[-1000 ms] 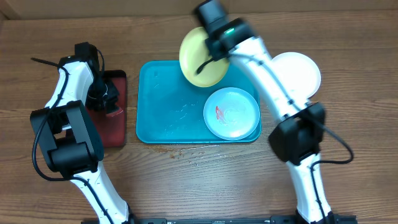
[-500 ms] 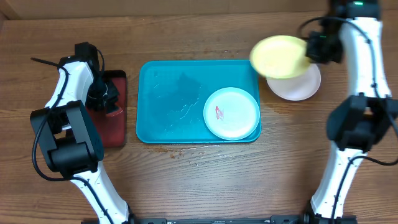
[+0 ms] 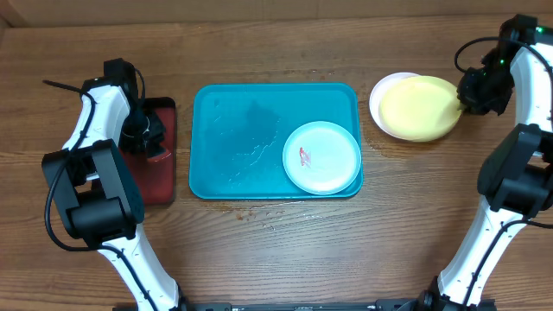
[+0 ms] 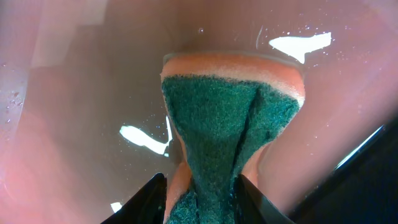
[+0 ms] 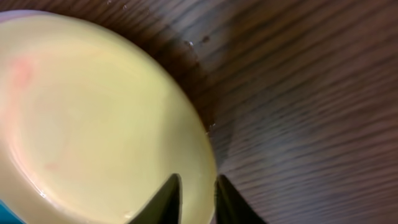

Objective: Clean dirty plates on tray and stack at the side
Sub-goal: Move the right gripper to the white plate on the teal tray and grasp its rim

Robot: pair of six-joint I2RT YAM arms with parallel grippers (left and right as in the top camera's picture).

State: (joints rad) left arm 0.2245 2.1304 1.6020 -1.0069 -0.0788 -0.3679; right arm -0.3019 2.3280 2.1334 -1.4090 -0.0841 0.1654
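Note:
The teal-blue tray (image 3: 233, 138) lies mid-table. The pale mint-blue plate (image 3: 333, 164) with a red smear sits in its right part. The yellow-green plate (image 3: 419, 108) rests over the white plate (image 3: 378, 97), right of the tray. My right gripper (image 3: 464, 99) is opening at the yellow-green plate's right rim; in the right wrist view the plate (image 5: 93, 118) shows faint red marks, with the fingers (image 5: 198, 199) at its edge. My left gripper (image 3: 149, 138) is over the dark red tray (image 3: 160, 186), shut on a green and orange sponge (image 4: 224, 124).
The dark red tray stands left of the teal tray. The teal tray's floor is wet with streaks (image 3: 251, 155). Small drops lie on the wood in front of the tray (image 3: 268, 216). A cardboard wall runs along the back edge.
My right arm has carried the yellow-green plate from over the tray's back to the right and set it down over the white plate. The left arm has not moved.

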